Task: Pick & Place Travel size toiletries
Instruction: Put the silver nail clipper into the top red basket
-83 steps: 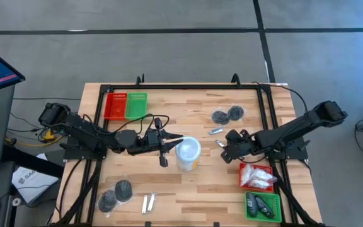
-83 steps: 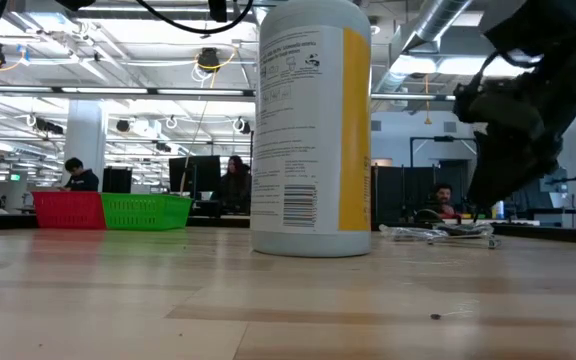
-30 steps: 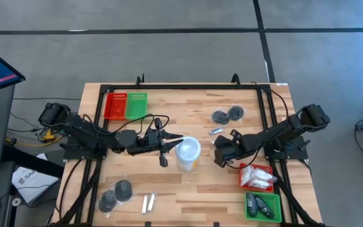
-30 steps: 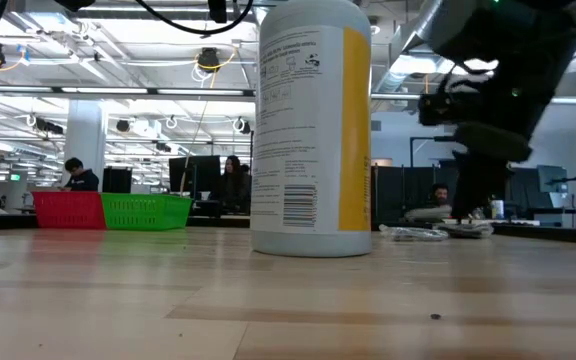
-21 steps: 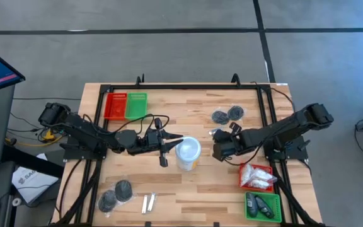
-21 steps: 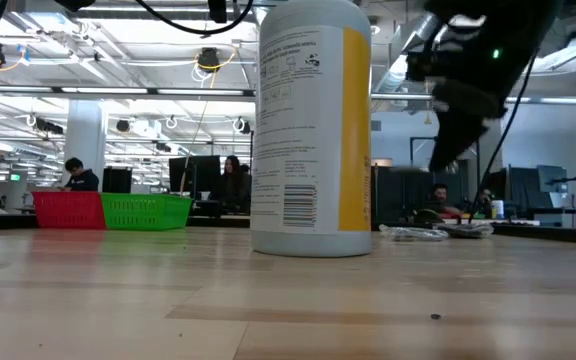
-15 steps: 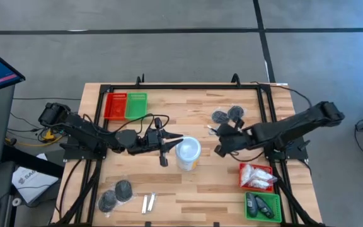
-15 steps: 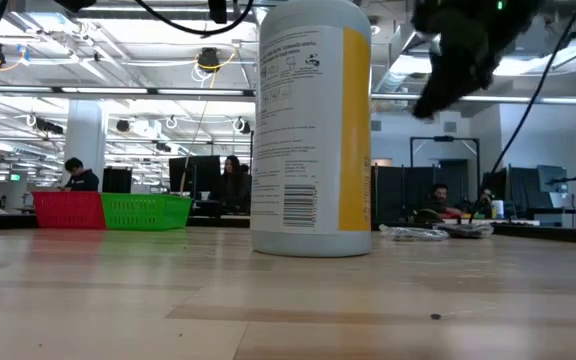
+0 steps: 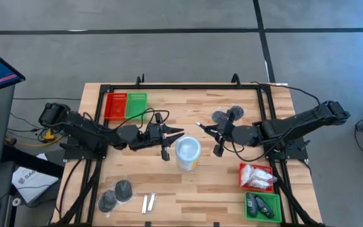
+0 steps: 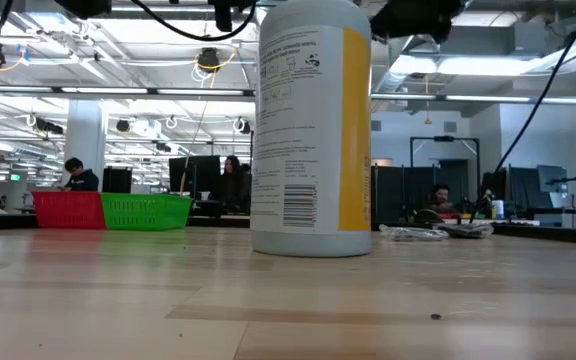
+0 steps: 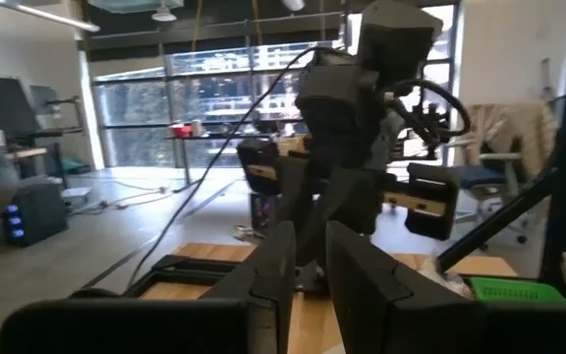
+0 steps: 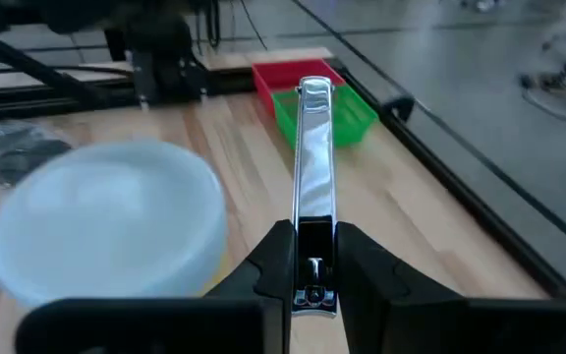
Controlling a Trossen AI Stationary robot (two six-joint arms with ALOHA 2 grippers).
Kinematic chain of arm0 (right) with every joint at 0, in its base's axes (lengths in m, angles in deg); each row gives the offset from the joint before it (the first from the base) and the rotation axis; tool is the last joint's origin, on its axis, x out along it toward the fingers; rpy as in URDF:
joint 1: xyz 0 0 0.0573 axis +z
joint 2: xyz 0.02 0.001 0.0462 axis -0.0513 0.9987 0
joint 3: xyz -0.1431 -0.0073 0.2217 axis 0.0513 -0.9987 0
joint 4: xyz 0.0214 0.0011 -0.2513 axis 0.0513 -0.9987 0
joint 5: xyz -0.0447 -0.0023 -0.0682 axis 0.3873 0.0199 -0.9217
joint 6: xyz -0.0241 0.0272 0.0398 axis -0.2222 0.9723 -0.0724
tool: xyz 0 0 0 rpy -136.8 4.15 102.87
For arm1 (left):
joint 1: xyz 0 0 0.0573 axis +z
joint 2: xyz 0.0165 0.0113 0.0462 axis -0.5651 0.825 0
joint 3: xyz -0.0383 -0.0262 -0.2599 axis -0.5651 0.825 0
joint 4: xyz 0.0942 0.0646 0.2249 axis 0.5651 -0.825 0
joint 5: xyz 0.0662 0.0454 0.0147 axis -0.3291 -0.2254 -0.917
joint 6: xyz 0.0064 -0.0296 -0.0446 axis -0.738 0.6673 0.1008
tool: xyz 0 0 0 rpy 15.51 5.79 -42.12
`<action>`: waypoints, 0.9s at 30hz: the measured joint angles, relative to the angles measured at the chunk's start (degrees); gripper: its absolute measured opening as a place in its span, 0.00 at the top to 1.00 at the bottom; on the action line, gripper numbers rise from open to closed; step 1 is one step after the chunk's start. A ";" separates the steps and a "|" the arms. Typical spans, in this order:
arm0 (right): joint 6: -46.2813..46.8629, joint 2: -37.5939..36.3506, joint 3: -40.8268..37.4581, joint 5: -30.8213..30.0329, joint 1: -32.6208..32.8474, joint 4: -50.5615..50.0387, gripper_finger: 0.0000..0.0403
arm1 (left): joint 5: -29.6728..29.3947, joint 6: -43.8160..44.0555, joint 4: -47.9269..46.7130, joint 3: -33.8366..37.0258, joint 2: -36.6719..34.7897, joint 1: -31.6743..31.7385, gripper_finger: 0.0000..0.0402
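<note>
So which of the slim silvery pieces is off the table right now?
The one clamped in the right tool, sticking out above the white canister. The other two lie flat near the table's front left.

The table (image 9: 188, 189) carries one white canister (image 9: 188, 151) and four trays: two red (image 9: 115, 105) (image 9: 257, 176), two green (image 9: 137, 104) (image 9: 262, 206). Four dark grey round pieces show, two (image 9: 227, 115) at the far side, two (image 9: 116, 194) near. Two slim tubes (image 9: 148, 203) lie together.
</note>
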 joint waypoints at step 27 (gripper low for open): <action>-14.61 7.13 3.11 12.51 -3.86 21.37 0.90 | 11.77 5.74 2.33 0.00 0.00 6.86 0.68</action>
